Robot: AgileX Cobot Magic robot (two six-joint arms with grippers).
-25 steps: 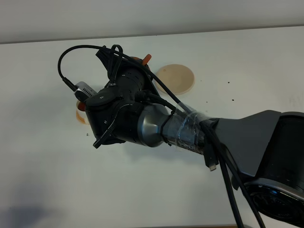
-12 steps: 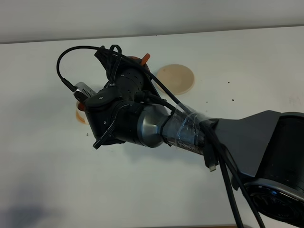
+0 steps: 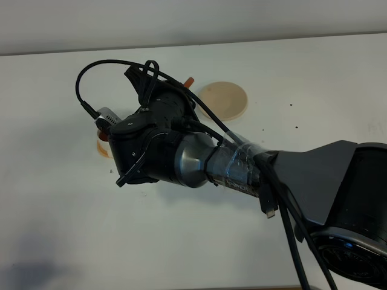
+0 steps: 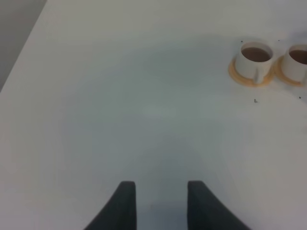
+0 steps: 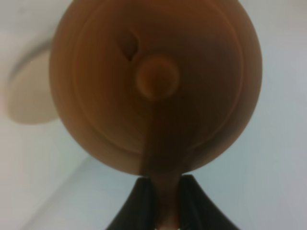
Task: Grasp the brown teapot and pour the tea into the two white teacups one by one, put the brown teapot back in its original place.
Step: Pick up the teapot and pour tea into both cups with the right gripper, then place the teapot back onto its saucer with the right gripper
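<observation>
The right arm (image 3: 242, 166) reaches across the bench (image 3: 314, 72) from the near right toward the left half, and its bulky wrist hides the right end effector (image 5: 166, 191) from the high camera. The wrist view shows that end effector's two dark fingers drawn narrow and clamped on the stubby handle (image 5: 165, 184) of the brown teapot (image 5: 153, 120). The teapot fills most of that view, its lid (image 5: 144, 62) and knob facing the camera. It is off the round pale coaster (image 3: 225, 99), which lies bare just to the right of the wrist, on the far side. Whether the teapot is level or tipped cannot be told.

The left end effector (image 4: 160, 206) hangs over bare bench with its fingers apart and nothing between them. Beyond it stand one white cup (image 4: 255, 60) and a second cup (image 4: 297, 61), just beside each other. Each sits on a thin orange saucer (image 4: 238, 76) and holds brown tea.
</observation>
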